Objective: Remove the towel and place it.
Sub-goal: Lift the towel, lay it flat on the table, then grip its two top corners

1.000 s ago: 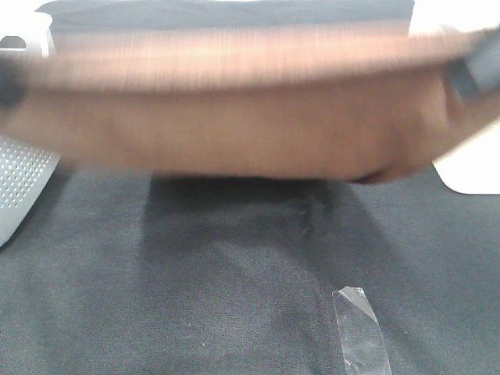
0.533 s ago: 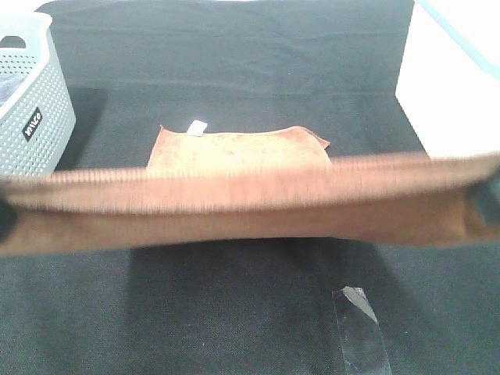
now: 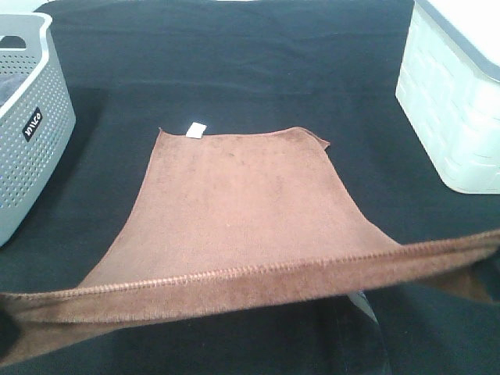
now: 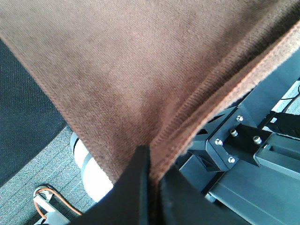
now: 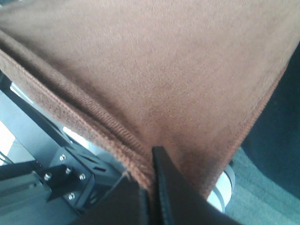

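Towel [image 3: 234,203] spread over black-clothed bench [image 3: 234,62]: far edge w/ white tag [image 3: 196,129] lies flat on it, near edge raised & taut btwn L pincer [image 4: 151,164] & R pincer [image 5: 151,180], each clamped on a near corner. Grey basket [image 3: 31,133] sits far left.

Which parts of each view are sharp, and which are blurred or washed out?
Exterior high: the towel is sharp, hem stitching readable; the white bin is washed out on top. Left wrist: towel pile crisp, the left tool a dark blur up close. Right wrist: likewise, the right tool out of focus.
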Robot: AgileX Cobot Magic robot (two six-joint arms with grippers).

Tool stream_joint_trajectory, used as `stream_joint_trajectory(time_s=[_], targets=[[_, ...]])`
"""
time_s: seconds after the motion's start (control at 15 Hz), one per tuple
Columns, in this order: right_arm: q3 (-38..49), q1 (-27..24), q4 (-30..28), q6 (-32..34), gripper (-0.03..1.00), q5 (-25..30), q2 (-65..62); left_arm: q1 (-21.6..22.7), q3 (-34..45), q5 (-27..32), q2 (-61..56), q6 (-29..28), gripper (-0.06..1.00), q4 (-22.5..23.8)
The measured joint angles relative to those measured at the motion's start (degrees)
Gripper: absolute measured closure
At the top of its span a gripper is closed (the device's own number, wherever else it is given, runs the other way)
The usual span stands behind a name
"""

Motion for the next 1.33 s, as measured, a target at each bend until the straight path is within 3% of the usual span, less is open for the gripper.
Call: stream_joint_trajectory(time_s=[0.27, 0.73, 1.0, 1.33], targets=[[5.6, 0.0, -0.4, -1.0, 0.96, -1.0, 0.0, 0.0, 0.0, 0.0, 0.0, 0.0, 0.94, -0.3], [5.8, 0.0, -0.7, -1.2, 0.96, -1.2, 0.0, 0.0, 0.1, 0.0, 0.0, 0.0, 0.94, -0.9], [6.8, 0.0, -1.0, -1.1, 0.96, -0.5, 0.0, 0.0, 5.3, 0.1, 0.0, -0.1, 0.94, -6.0], [16.3, 0.0, 3.8, 0.2, 0.96, -0.1, 0.0, 0.0, 12.5, 0.3, 0.0, -0.1, 0.94, -9.6]])
